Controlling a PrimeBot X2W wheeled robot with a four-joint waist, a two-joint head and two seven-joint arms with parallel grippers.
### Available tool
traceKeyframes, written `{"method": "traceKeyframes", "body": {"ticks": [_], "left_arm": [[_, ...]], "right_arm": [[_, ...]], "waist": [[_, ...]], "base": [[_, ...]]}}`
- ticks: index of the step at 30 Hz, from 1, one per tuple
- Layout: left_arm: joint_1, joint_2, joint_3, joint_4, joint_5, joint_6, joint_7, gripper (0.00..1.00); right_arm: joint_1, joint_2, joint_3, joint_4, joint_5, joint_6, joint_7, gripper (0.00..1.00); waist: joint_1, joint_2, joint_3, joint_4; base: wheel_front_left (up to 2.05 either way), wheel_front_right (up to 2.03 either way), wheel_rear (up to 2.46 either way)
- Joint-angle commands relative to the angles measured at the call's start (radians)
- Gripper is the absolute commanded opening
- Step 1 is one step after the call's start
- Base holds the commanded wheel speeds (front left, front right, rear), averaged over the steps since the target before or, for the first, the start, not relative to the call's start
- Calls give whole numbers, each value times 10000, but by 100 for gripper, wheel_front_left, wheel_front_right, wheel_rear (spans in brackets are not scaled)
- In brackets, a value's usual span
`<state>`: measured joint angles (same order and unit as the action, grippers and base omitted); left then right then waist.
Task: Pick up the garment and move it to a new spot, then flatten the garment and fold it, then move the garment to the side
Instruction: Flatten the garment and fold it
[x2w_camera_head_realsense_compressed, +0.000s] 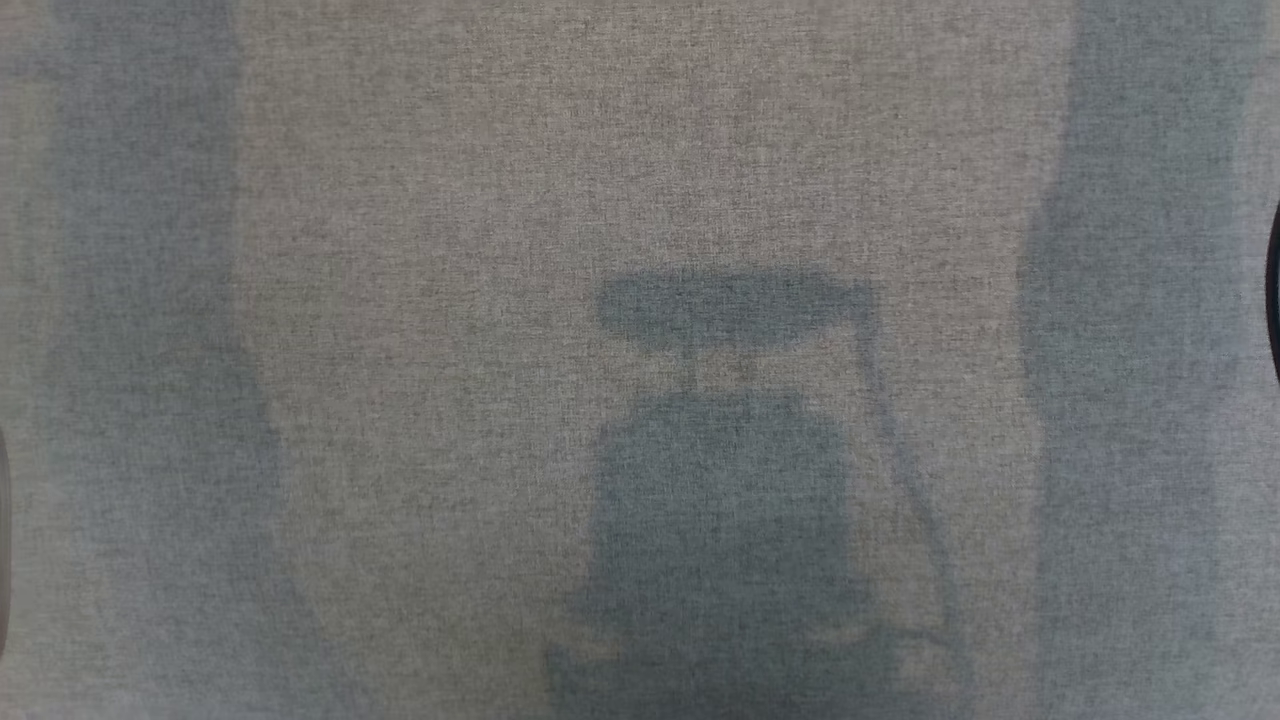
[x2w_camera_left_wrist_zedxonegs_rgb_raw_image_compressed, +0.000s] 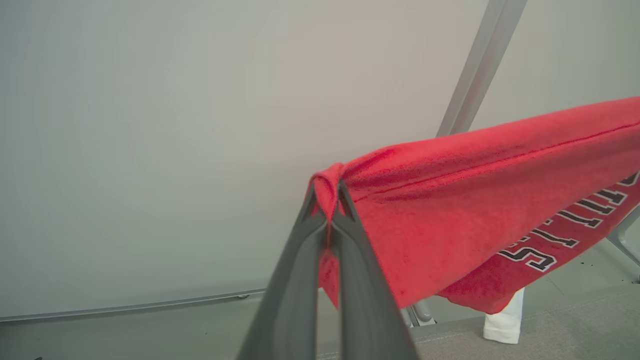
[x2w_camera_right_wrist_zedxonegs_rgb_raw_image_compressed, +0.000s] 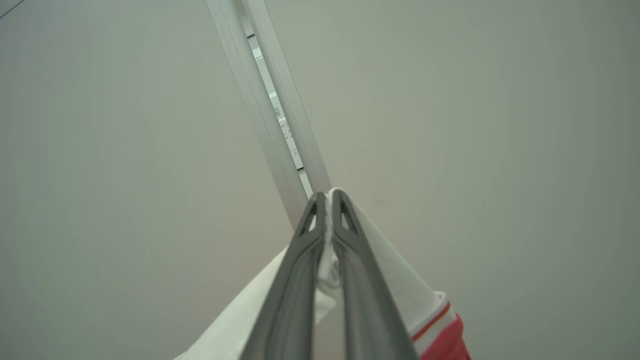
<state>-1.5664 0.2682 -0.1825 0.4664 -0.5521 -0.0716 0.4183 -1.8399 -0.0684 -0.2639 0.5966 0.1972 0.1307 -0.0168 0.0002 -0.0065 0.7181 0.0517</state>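
The garment (x2w_camera_left_wrist_zedxonegs_rgb_raw_image_compressed: 480, 200) is a red top with black-and-white lettering and white parts. It hangs stretched in the air in the left wrist view, and my left gripper (x2w_camera_left_wrist_zedxonegs_rgb_raw_image_compressed: 327, 192) is shut on a bunched red corner of it. In the right wrist view my right gripper (x2w_camera_right_wrist_zedxonegs_rgb_raw_image_compressed: 329, 200) is shut on a white part of the garment (x2w_camera_right_wrist_zedxonegs_rgb_raw_image_compressed: 400, 290), where a red-striped cuff and red fabric show at the lower right. The head view looks down on the grey fabric table top (x2w_camera_head_realsense_compressed: 450, 200), which carries shadows of my body and arms.
A pale wall stands behind both grippers. A slanted metal frame post (x2w_camera_left_wrist_zedxonegs_rgb_raw_image_compressed: 475, 65) rises behind the garment, and a like metal post (x2w_camera_right_wrist_zedxonegs_rgb_raw_image_compressed: 272, 110) crosses the right wrist view. A strip of grey table surface (x2w_camera_left_wrist_zedxonegs_rgb_raw_image_compressed: 575, 330) lies below the hanging cloth.
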Motion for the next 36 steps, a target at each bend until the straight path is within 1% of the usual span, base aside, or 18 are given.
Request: {"method": "traceKeyframes", "body": {"ticks": [1,3,5,8,11,13,15,18,22,23,26,28,29,30,31,32,34,36], "left_arm": [[186,68,-107,123,11,-143,-62,0],[501,244,-394,284,-37,-389,-236,0],[995,467,-796,292,-170,-527,-258,0],[1981,976,-1595,-337,-620,-594,-384,0],[3494,1810,-2413,-1250,-1186,-579,-682,0],[4453,2334,-2751,-1971,-1484,-577,-830,0],[5552,2880,-2840,-2649,-1702,-577,-1046,0],[7322,3350,-2708,-3690,-1993,-404,-1386,0],[9821,3733,-2512,-5181,-2493,179,-1764,0],[10466,3795,-2508,-5493,-2585,342,-1845,0],[12261,3824,-2533,-6219,-2955,788,-2147,0],[13355,3735,-2508,-6488,-3056,1144,-2466,0],[13852,3687,-2521,-6582,-3095,1282,-2651,0],[13852,3687,-2521,-6582,-3095,1282,-2651,0],[14354,3559,-2501,-6660,-3224,1444,-2869,0],[15300,3421,-2513,-6733,-3372,1659,-3267,0],[16179,3169,-2487,-6829,-3606,1872,-3675,0],[16917,2987,-2501,-7043,-3807,1971,-3979,0]], "right_arm": [[326,-78,101,61,169,1,-82,0],[850,-307,520,-26,557,1,-152,0],[1602,-643,1047,-335,1108,1,-104,0],[3240,-1125,1503,-1307,2307,1,-2,0],[5476,-1661,1368,-2721,3505,1,143,0],[7085,-1932,1026,-3785,4150,1,335,0],[8875,-1999,638,-4853,4699,1,607,0],[11445,-1858,239,-6376,5165,-3,1072,0],[14512,-1433,59,-8136,5616,2,1716,0],[15163,-1232,8,-8434,5734,1,1822,0],[17000,-966,189,-9099,5863,1,2132,0],[18134,-1105,438,-9393,5683,4,2195,0],[18652,-1041,426,-9448,5674,-1,2085,0],[18652,-1041,426,-9448,5674,-1,2085,0],[19177,-929,460,-9500,5789,-1,2010,0],[20171,-842,502,-9627,5883,2,1818,0],[21010,-817,536,-9650,6008,2,1617,0],[21684,-824,492,-9632,6124,1,1368,0]], "waist": [[-2,65,174,-61],[-2,65,231,-168],[-2,65,218,-275],[-2,65,92,-450],[-2,65,-366,-589],[-2,65,-728,-659],[-2,65,-1134,-754],[-2,65,-1769,-872],[-2,65,-2515,-999],[-2,65,-2680,-1037],[-2,65,-3133,-1094],[-2,65,-3399,-1121],[-2,65,-3500,-1120],[-2,65,-3500,-1120],[-2,65,-3584,-1122],[-2,65,-3708,-1141],[-2,65,-3749,-1198],[-2,65,-3729,-1236]], "base": [[0,0,0],[0,0,0],[0,0,0],[0,0,0],[0,0,0],[0,0,0],[0,0,0],[0,0,0],[0,0,0],[0,0,0],[0,0,0],[0,0,0],[0,0,0],[0,0,0],[0,0,0],[0,0,0],[0,0,0],[0,0,0]]}}
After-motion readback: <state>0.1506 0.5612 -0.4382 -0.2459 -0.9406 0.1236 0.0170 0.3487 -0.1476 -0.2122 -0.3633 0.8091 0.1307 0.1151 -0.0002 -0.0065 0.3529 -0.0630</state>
